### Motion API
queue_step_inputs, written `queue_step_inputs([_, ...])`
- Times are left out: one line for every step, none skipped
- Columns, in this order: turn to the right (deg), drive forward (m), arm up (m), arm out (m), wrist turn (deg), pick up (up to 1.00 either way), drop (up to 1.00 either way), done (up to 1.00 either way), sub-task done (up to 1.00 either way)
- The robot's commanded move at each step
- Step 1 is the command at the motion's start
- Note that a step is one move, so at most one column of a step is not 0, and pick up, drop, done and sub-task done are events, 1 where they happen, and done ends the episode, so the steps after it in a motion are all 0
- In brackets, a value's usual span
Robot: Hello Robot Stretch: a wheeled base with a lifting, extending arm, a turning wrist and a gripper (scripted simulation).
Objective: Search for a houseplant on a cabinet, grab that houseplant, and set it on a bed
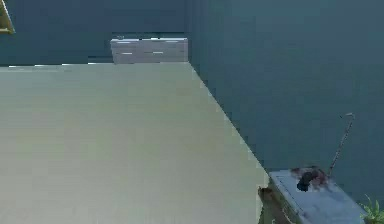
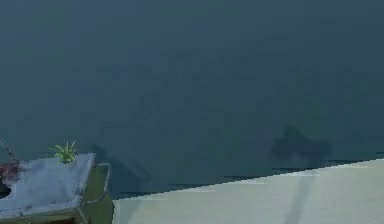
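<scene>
Of the robot's own body nothing can be told here, since both cameras are mounted on it and look outward, and no colour, shape, cable, screw or marking of it falls within either view.

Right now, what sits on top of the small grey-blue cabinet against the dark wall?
On the cabinet stand a small green spiky houseplant and a dark reddish object. Its near edge runs off the picture, so anything there is hidden.

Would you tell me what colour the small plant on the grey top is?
Green; the plant shows best in the arm side view.
</scene>
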Motion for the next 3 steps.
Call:
queue_step_inputs([-33.0, 0.00, 0.00, 0.00, 0.0, 0.00, 0.00, 0.00, 0.00])
queue_step_inputs([45.0, 0.00, 0.00, 0.00, 0.0, 0.00, 0.00, 0.00, 0.00])
queue_step_inputs([45.0, 0.00, 0.00, 0.00, 0.0, 0.00, 0.00, 0.00, 0.00])
